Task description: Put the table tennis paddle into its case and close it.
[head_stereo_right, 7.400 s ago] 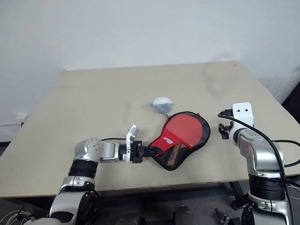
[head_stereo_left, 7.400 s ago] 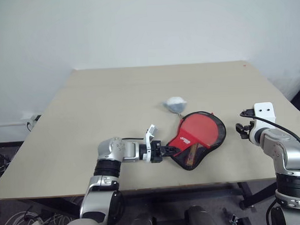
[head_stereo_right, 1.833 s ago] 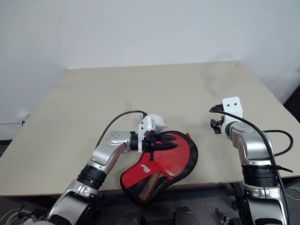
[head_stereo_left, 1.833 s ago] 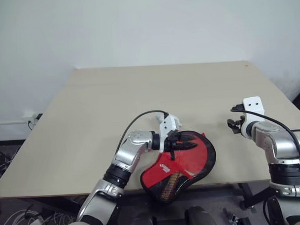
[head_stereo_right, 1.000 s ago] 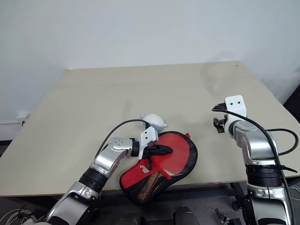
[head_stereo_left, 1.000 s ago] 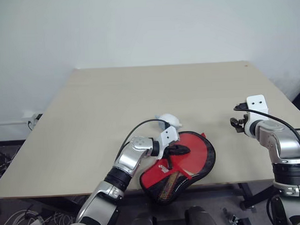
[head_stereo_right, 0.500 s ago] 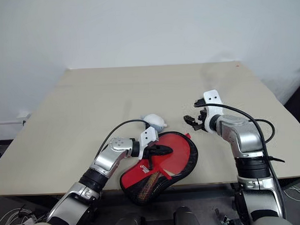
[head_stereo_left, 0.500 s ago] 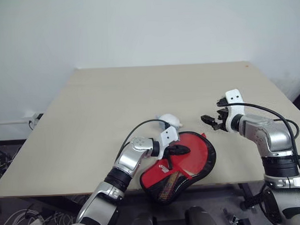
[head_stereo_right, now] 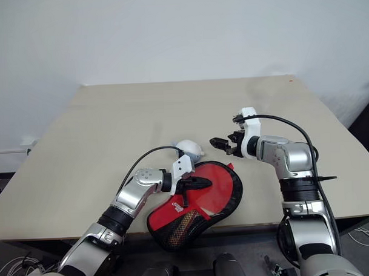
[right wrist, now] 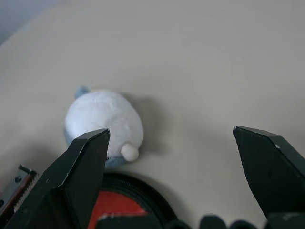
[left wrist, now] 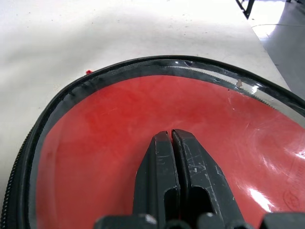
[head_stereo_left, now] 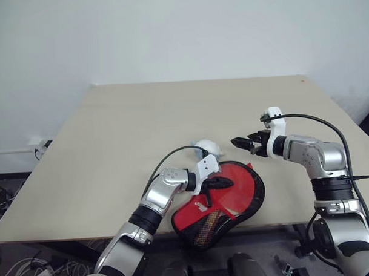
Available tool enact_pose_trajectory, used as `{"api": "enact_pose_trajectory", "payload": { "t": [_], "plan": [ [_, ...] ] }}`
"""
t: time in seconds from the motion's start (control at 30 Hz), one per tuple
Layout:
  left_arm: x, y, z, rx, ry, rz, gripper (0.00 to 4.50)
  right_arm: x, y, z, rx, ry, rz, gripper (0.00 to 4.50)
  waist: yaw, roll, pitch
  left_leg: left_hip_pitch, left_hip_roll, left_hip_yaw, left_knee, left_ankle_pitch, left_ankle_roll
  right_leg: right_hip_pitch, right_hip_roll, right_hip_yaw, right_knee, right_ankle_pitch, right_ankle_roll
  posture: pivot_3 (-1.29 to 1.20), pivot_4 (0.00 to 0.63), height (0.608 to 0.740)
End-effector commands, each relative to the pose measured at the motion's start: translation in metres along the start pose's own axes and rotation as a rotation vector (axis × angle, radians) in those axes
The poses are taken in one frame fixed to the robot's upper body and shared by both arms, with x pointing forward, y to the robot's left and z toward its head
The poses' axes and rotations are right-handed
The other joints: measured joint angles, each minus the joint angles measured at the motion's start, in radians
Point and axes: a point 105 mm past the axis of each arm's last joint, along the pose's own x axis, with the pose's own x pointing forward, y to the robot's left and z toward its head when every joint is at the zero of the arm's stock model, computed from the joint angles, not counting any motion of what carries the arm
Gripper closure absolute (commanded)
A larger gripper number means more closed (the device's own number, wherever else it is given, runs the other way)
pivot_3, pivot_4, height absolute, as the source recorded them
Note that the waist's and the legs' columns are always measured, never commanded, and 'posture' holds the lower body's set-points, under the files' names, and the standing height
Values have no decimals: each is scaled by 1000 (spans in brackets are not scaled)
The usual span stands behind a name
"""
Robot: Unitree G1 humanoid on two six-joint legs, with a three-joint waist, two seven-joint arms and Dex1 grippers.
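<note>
Start at your left: the beige table (head_stereo_left: 112, 146) is bare across its whole left half and all the way to the far edge under the white wall (head_stereo_left: 181, 35), so you have plenty of free room there. The crowding is at the near edge, toward the middle.

There your left gripper (head_stereo_left: 225, 182) lies on the case (head_stereo_left: 235, 197), its two black fingers pressed together with nothing between them. In the left wrist view the closed fingertips (left wrist: 171, 143) rest on the clear window over the red panel, with the black zip rim (left wrist: 57, 102) curving round them.

The case lies flat, with its long axis on a diagonal: the round end sits on the table, pointing away and to your right, while the narrow, mesh-patterned end (head_stereo_left: 206, 231) points back toward you and to your left, and hangs past the near table edge. You cannot tell the table tennis paddle apart from the red panel here.

Just beyond the round end sits a small white soft lump (head_stereo_left: 208, 148), right up against the case rim.

To the right, your right gripper (head_stereo_left: 240, 143) hovers above the table, aimed leftward at the lump, fingers (right wrist: 81, 171) spread wide and empty. The table's right side behind it is open.
</note>
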Motion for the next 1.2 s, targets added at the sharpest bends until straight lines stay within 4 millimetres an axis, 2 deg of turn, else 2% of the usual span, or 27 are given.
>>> {"api": "enact_pose_trajectory", "payload": {
  "t": [0.03,0.53,1.0,1.2],
  "plan": [
    [-1,2,1,11,6,7,4500,5,9,12,-51,-27,40,21,0,0,0,0,0,0,0,0,0,0,0,0,0,0,0,0,0,740],
    [0,0,0,2,10,-9,4500,25,43,9,-87,16,254,21,-1,0,0,1,0,0,4,0,0,-2,1,0,8,0,0,0,0,740],
    [0,1,0,-4,9,1,4500,54,50,11,-124,53,276,21,-6,0,0,1,0,-1,4,0,0,-2,1,0,9,0,0,0,0,740],
    [0,1,0,-6,9,8,4500,64,50,5,-145,85,258,21,-6,1,0,1,0,-1,4,0,0,-2,1,0,9,0,0,0,0,740]
  ]
}}
